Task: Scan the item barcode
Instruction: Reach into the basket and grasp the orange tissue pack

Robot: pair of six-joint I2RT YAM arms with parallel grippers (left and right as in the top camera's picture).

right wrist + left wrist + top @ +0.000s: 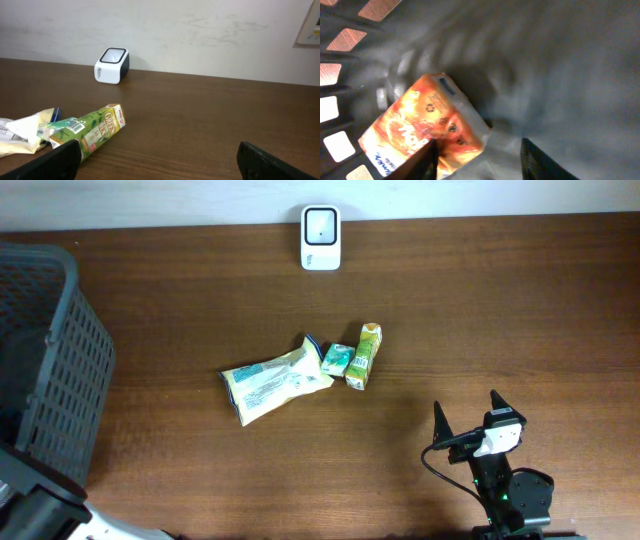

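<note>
The counter (500,300) carries a dark basket (60,360) at its left edge. Inside the basket lies the orange packet (420,125), one corner between the parted fingers of the left hand (479,146), not clamped. The right hand (466,404) gapes open near the front edge. The scanner (321,238) stands at the far edge.

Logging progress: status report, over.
Left gripper open inside basket, straddling orange packet corner. Right gripper open, empty, above table. Scanner unobstructed at far edge.

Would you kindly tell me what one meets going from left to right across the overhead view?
Dark basket → yellow-white packet → green carton → right pincer.
</note>
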